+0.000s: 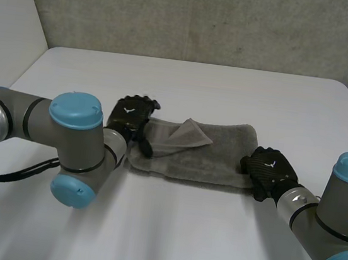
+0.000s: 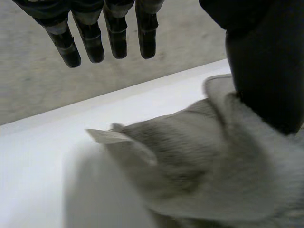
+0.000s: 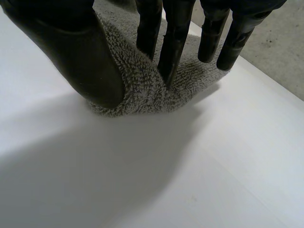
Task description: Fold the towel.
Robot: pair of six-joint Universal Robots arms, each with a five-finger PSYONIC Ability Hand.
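Head view puts your left hand (image 1: 131, 117) at the towel's (image 1: 216, 151) left end, fingers straight, thumb on cloth; soft, limp, it lies mid-way across the table (image 1: 229, 92); your right hand (image 1: 269, 170) pinches its right corner, likely the best hold

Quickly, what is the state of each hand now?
Left hand: open, thumb resting on the towel.
Right hand: closed, pinching the towel's end.
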